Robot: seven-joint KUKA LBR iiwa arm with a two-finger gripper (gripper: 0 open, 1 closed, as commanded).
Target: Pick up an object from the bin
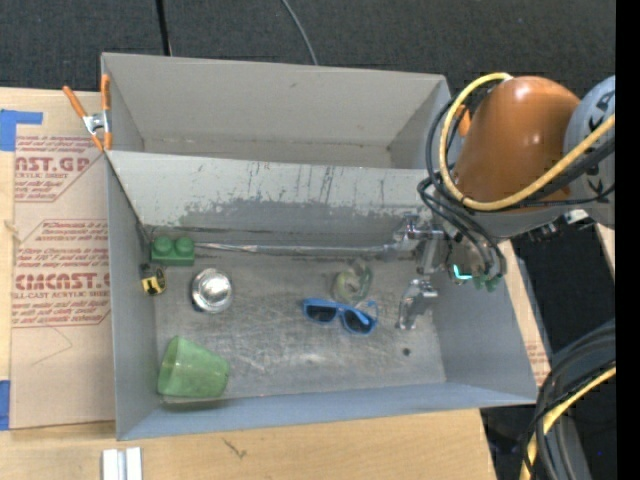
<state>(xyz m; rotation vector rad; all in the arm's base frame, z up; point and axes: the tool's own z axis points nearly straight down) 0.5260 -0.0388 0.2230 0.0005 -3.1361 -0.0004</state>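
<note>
You have six loose things in the grey bin point(270, 108), one of each kind, and all of them lie to the left of the tool point(415, 306).

Farthest from the tool, by the bin's left wall, you see one green toy brick point(172, 251). Just below it is one small yellow-and-black piece point(152, 285), too small for you to name. A little nearer the tool lies one shiny silver round thing point(212, 290). Below that, toward the bin's near left corner, one pale green cup point(190, 370) lies on its side. All four are well apart from the tool.

Closer in, you find one clear, faintly greenish thing point(352, 282); its shape is hard for you to read. It sits up and to the left of the tool, just above the glasses.

Nearest the tool is one pair of blue sunglasses point(340, 315). The frame is bright blue with dark lenses, and it lies flat on the bin floor with its right lens just beside the tool's lower end. You can see that the two do not touch.

The tool itself hangs low over the floor by the bin's right wall. You cannot tell whether it is apart or together, and you can make out nothing gripped in it.
</note>
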